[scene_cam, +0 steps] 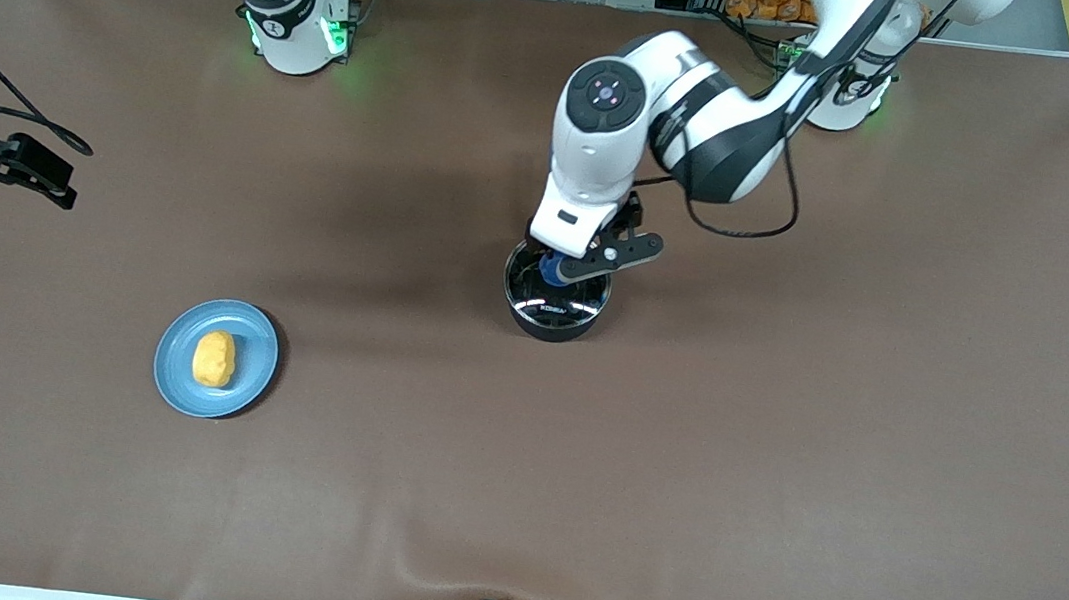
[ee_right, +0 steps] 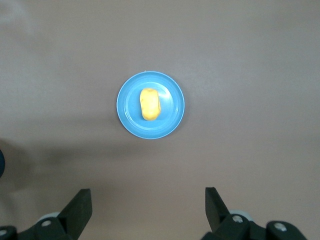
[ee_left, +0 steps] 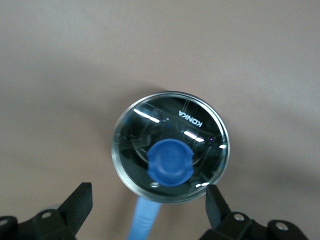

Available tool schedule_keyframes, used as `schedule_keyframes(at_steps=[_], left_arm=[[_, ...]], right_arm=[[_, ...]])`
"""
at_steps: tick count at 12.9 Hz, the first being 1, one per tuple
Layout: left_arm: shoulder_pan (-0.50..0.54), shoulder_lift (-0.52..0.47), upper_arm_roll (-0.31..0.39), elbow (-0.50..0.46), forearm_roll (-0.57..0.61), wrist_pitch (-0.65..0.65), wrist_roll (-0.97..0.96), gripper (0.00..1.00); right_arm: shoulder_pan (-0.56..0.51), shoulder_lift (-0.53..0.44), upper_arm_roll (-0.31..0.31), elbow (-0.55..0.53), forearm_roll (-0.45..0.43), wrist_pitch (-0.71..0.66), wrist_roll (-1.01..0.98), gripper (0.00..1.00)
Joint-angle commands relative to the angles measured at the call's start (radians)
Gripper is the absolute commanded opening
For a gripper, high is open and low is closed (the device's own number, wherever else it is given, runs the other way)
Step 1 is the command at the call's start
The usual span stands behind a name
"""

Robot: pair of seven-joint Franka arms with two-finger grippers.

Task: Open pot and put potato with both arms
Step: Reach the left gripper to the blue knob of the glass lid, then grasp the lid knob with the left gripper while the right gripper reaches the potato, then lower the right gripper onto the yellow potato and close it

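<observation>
Nearest the front camera, in the lower left of the front frame, the potato (scene_cam: 214,359) lies on a light-blue plate (scene_cam: 257,374) on the brown tabletop (scene_cam: 777,469), its long axis running roughly up and down the frame. Higher up, at the centre, stands the pot (scene_cam: 556,300), lid (scene_cam: 584,306) on, with the left arm reaching down from the upper right so that the left hand (scene_cam: 567,265) sits right over the blue knob (scene_cam: 555,270). That is what the coming move turns on, I'd say: the knob lies almost straight below the spread fingers, so the left arm is the one placed to lift the lid. The right arm is already moving. Its base is at the upper left, and I take the dark shape at the left edge for the right hand (scene_cam: 16,166), up in the air. The front view hides most of the knob and all of the handle under the arm. The left wrist view shows both: the knob (ee_left: 170,163) a little off centre on the glass lid (ee_left: 200,135), clear of both fingers (ee_left: 80,202), and the blue handle (ee_left: 145,220) running out between them. The right wrist view shows its own hand (ee_right: 148,210) spread wide, with the potato (ee_right: 149,104) and plate (ee_right: 170,122) well ahead of it.
</observation>
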Motion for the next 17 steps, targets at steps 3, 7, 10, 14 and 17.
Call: schedule_keyframes(at_steps=[3,7,10,14,17], left_arm=[[-0.042,0.090,0.006,0.024,0.108,0.065,-0.200,1.00],[-0.040,0.113,0.006,-0.005,0.112,0.128,-0.201,1.00],[-0.035,0.111,0.006,-0.027,0.112,0.165,-0.201,1.00],[-0.031,0.113,0.006,-0.036,0.113,0.169,-0.200,1.00],[-0.032,0.114,0.006,-0.042,0.113,0.185,-0.200,1.00]], right_arm=[[0.015,-0.006,0.003,-0.209,0.004,0.211,0.005,1.00],[0.019,0.041,0.013,-0.359,0.021,0.395,0.008,1.00],[0.020,0.122,0.014,-0.426,0.061,0.546,0.010,1.00],[0.023,0.266,0.013,-0.429,0.068,0.670,0.010,1.00],[0.014,0.328,0.011,-0.445,0.068,0.776,0.008,1.00]])
